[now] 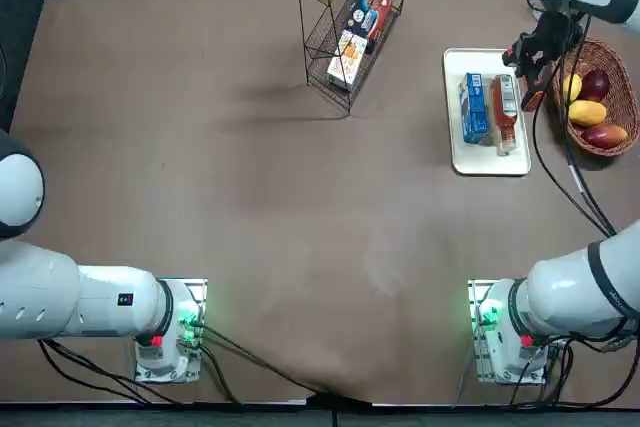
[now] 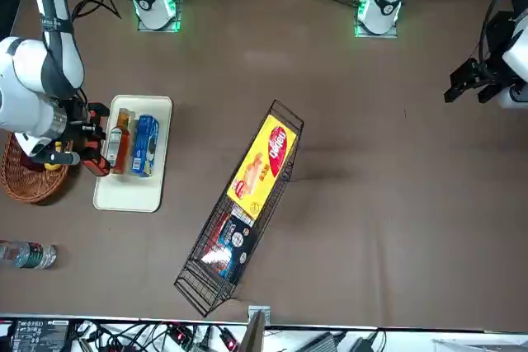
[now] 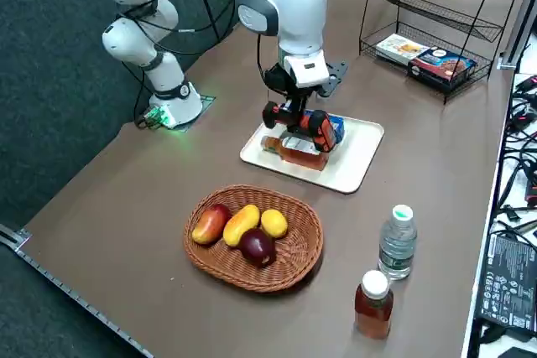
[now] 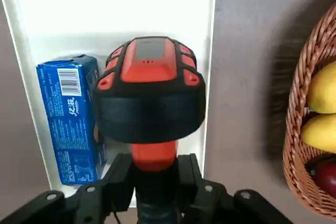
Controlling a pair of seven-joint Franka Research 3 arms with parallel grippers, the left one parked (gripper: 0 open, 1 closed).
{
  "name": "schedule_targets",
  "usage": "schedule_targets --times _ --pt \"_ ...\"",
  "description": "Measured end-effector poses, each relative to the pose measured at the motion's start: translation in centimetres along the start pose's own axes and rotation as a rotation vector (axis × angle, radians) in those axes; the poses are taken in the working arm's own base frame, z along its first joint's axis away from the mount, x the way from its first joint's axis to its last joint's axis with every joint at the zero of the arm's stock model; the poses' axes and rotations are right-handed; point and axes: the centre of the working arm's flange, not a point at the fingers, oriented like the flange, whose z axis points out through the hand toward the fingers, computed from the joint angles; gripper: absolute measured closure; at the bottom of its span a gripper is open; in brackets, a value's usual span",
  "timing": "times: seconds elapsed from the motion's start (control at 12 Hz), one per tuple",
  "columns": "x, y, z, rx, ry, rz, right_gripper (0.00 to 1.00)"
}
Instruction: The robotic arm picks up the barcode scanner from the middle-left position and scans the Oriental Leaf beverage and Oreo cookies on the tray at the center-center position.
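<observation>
Right gripper sat clamped on the barcode scanner handle, holding it above the tray's edge nearest the fruit basket. Across the top view, left to right: Oreo cookies lay flat on the tray, Oriental Leaf beverage just beside them, then scanner, then basket off the tray.

Glossy white robotic arm with dark grey band, black cables, black end effector.
</observation>
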Motion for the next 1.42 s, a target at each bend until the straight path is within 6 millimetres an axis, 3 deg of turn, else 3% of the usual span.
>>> schedule_targets --times 0.42,0.67,0.75,0.83,1.08,1.42 --pt "-0.3 -1.1 -0.6 0.002 -0.025 -0.019 0.58" --pt "0.0 -4.0 -2.5 -0.005 -0.013 -0.04 0.58" --pt "0.2 -5.8 -3.2 -0.01 -0.006 -0.034 0.58" --pt "0.2 -10.5 -4.1 -0.022 0.006 -0.023 0.58" --pt "-0.8 -17.9 -4.1 0.003 0.002 -0.007 0.58" --pt "-1.6 -23.7 -2.6 0.021 0.001 0.005 0.58"
